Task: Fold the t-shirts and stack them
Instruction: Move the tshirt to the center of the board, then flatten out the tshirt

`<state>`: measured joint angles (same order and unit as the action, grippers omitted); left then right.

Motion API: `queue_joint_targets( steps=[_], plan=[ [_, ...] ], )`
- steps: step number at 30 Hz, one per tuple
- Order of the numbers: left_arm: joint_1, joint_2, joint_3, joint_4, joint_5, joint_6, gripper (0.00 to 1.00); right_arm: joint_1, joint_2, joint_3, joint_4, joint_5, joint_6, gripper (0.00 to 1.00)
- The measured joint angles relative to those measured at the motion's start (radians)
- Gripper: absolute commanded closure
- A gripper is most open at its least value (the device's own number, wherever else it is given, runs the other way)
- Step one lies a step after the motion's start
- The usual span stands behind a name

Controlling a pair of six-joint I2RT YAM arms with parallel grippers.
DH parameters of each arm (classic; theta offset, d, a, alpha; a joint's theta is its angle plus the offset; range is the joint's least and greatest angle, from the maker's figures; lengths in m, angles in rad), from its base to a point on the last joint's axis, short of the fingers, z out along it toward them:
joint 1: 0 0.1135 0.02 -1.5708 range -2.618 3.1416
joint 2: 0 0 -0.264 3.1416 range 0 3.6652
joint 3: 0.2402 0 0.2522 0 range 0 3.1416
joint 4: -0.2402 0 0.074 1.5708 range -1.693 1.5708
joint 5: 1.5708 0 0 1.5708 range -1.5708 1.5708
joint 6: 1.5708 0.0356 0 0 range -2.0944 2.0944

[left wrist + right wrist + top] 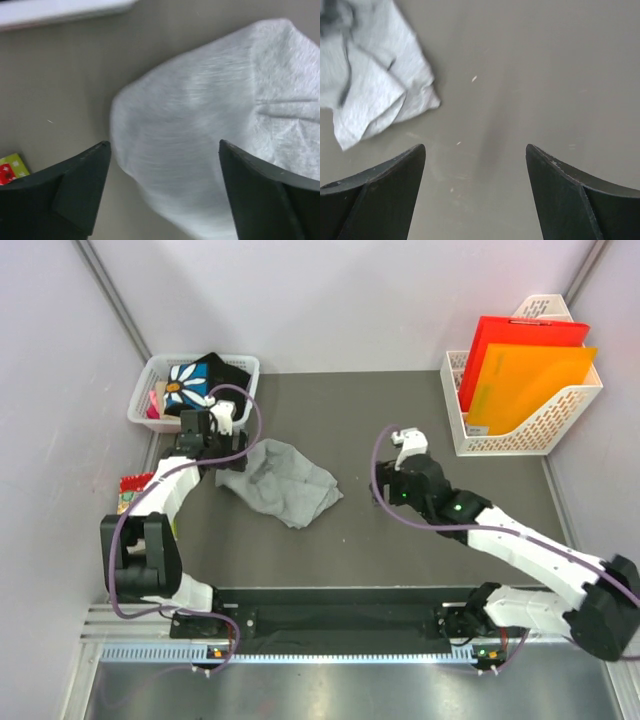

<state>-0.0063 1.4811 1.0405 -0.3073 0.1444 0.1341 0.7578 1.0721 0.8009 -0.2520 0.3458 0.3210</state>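
Now the crumpled heather-grey t-shirt [285, 482] lies toward the left edge of the counter [400, 410]; the black daisy t-shirt [200, 378] sits in the far-left corner basket [250, 364]. Both the left gripper [165, 150] and the right gripper [476, 150] gape empty. Better to pinch opposite hems and pull flat.

A dark grey table [400, 420]. In its far left corner stands a white mesh basket [140, 405]. At far right, a white file rack [540, 435] holds a red folder [525, 338] and an orange folder [530, 380]. A small red patterned packet [132, 490] lies at the left edge.
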Motion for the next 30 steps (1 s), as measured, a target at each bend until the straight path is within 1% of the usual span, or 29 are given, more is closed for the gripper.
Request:
queue_joint_targets(
  steps=[4,9,13,17,20,24,27,30],
  plan=[
    [-0.003,0.007,-0.016,-0.010,0.008,0.021,0.01,0.019,0.155,-0.001,0.050,-0.091,0.026,0.18],
    [-0.013,-0.019,-0.016,-0.041,0.108,0.035,0.01,0.032,0.344,0.008,0.100,-0.191,0.052,0.20],
    [-0.037,-0.086,-0.016,-0.082,0.173,0.045,0.03,0.036,0.449,0.069,0.122,-0.254,0.068,0.21],
    [-0.083,-0.140,-0.024,-0.127,0.220,0.081,0.05,0.043,0.512,0.151,0.156,-0.298,0.074,0.21],
    [-0.102,-0.157,-0.077,-0.131,0.225,0.111,0.06,0.047,0.536,0.202,0.179,-0.320,0.076,0.22],
    [-0.101,-0.150,-0.190,-0.146,0.192,0.140,0.07,0.048,0.558,0.243,0.204,-0.358,0.084,0.25],
    [-0.101,-0.138,-0.238,-0.151,0.159,0.150,0.07,0.050,0.590,0.268,0.213,-0.380,0.096,0.26],
    [-0.101,-0.120,-0.252,-0.147,0.132,0.153,0.08,0.052,0.626,0.281,0.216,-0.401,0.109,0.28]
  ],
)
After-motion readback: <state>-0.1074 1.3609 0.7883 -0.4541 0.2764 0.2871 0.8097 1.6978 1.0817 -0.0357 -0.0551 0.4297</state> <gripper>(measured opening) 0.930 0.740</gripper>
